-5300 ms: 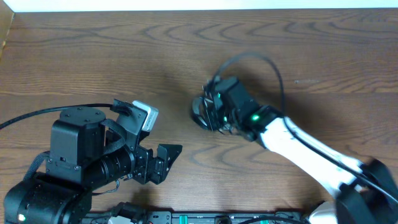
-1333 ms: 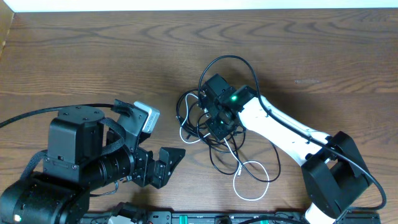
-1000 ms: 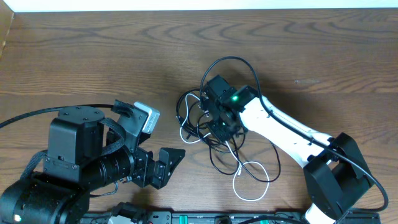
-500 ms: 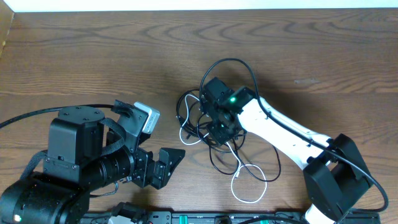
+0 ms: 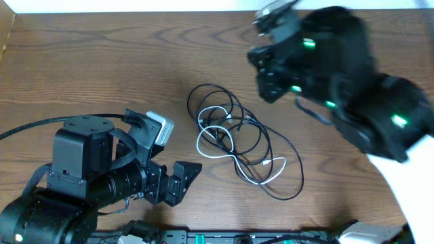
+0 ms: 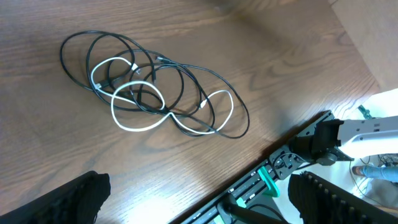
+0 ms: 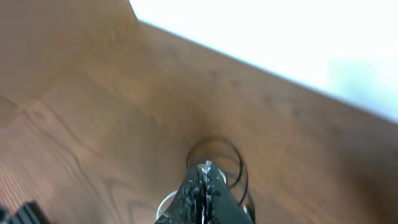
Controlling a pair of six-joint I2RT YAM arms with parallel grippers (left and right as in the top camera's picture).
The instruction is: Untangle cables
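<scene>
The cables lie loose in a tangled heap at the table's centre. The thin black cord (image 5: 189,105) makes several overlapping loops, and the thin white cord (image 5: 197,142) winds through them. Both show in the left wrist view, black (image 6: 62,56) and white (image 6: 134,128). My left gripper (image 5: 182,177) is open and empty, high and left of the heap; in its wrist view the fingers (image 6: 199,199) sit wide apart. My right arm (image 5: 319,61) is raised high at the upper right, blurred. My right gripper (image 7: 205,171) is shut, with nothing visible in it, above the black loop (image 7: 239,165).
A metal rail with teal clips (image 6: 267,180) runs along the table's front edge. A thick black robot lead (image 5: 34,125) trails off to the left. A pale wall borders the table's far edge (image 5: 135,5). Bare wood surrounds the heap.
My right gripper was down in the cable heap; it has lifted away to the upper right. The cables now lie flatter. The left arm has not moved.
</scene>
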